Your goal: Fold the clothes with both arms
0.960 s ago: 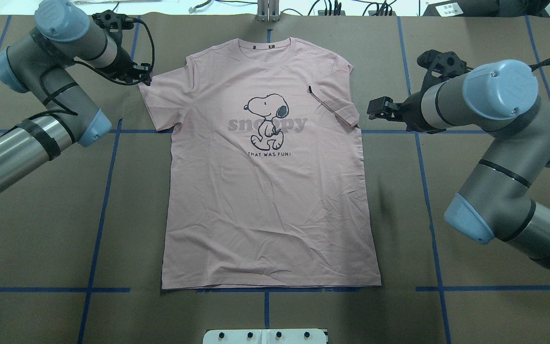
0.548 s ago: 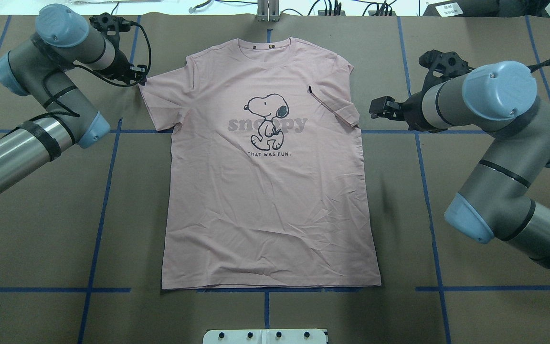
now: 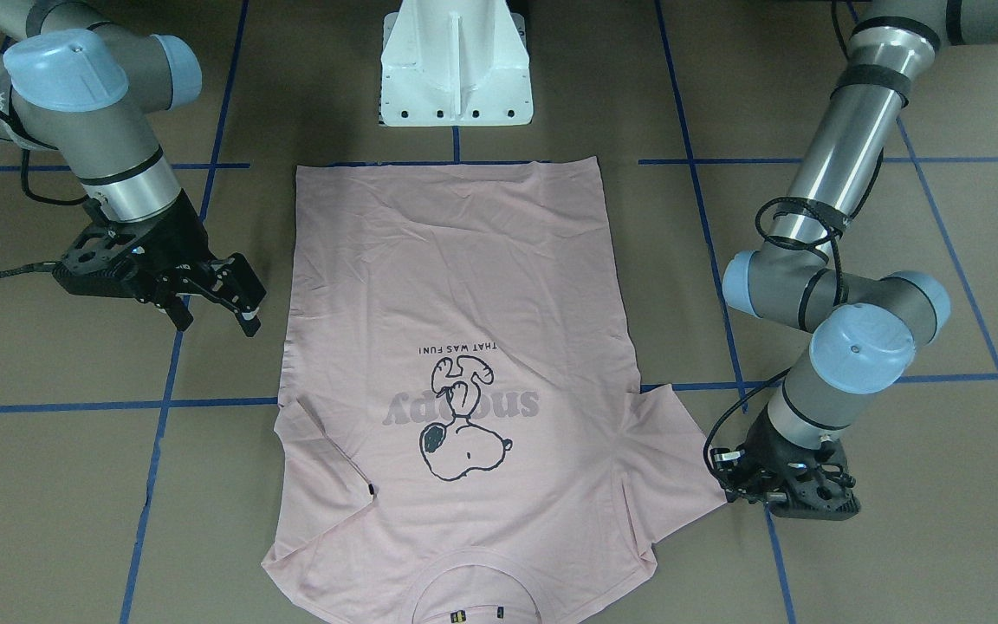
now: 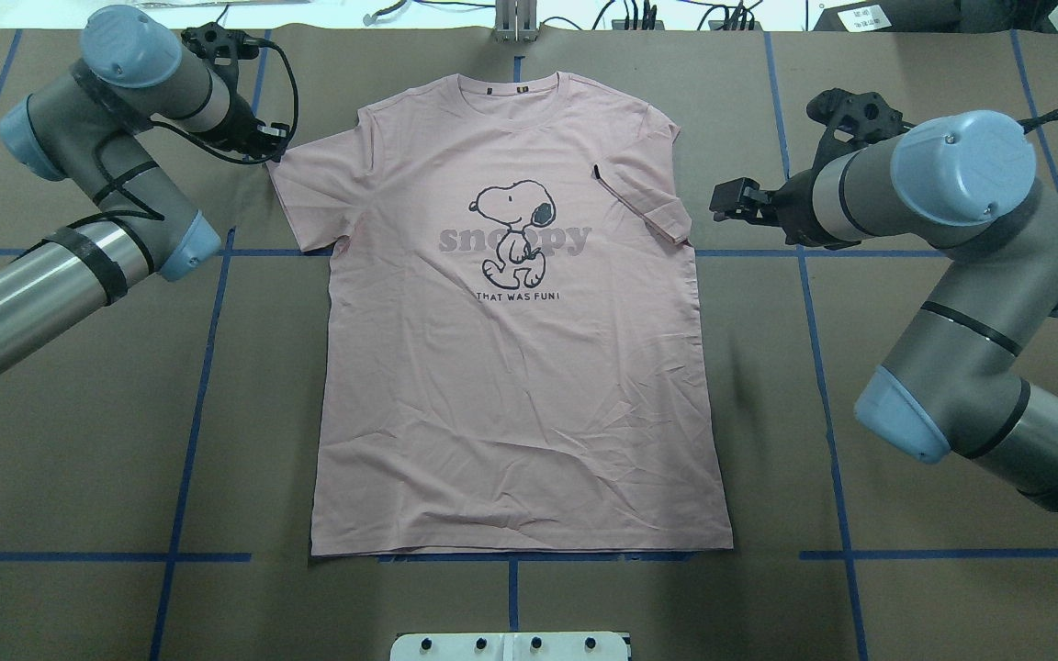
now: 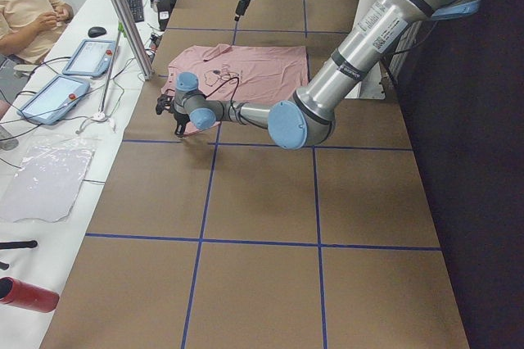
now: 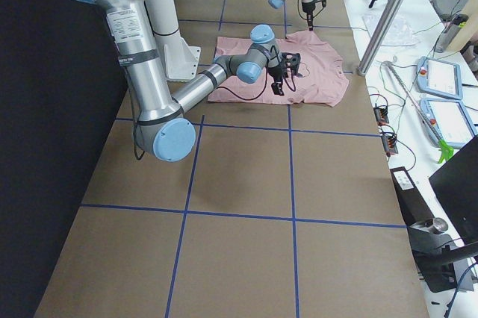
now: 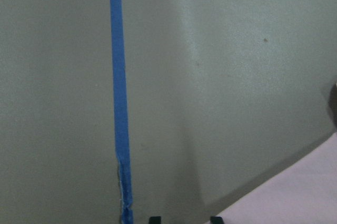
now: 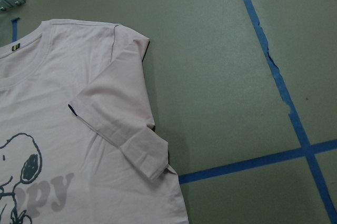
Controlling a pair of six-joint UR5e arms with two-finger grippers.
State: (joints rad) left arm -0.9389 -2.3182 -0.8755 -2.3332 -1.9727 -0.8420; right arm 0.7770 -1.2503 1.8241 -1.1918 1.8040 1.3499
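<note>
The pale pink T-shirt [image 4: 511, 386] lies flat, front up, collar at the table's far side; it also shows in the front view [image 3: 456, 260]. Its sleeve on my right side [image 8: 121, 129] is folded in onto the body, with the small black tag [image 4: 596, 169] showing. The other sleeve [image 4: 304, 197] is spread out. My left gripper [image 4: 274, 147] sits low at that sleeve's outer corner; in its wrist view the fingertips [image 7: 154, 219] stand apart astride the sleeve's edge. My right gripper [image 3: 217, 308] is open and empty, just off the folded sleeve.
The white pedestal [image 3: 456, 69] stands at the shirt's hem side. Blue tape lines [image 4: 194, 404] grid the brown table. An operator [image 5: 29, 13] sits with tablets [image 5: 86, 58] beyond the far edge, near a metal pole [image 5: 123, 13].
My left gripper has closed partway at the spread sleeve's corner. My right gripper has backed slightly away from the folded sleeve.
</note>
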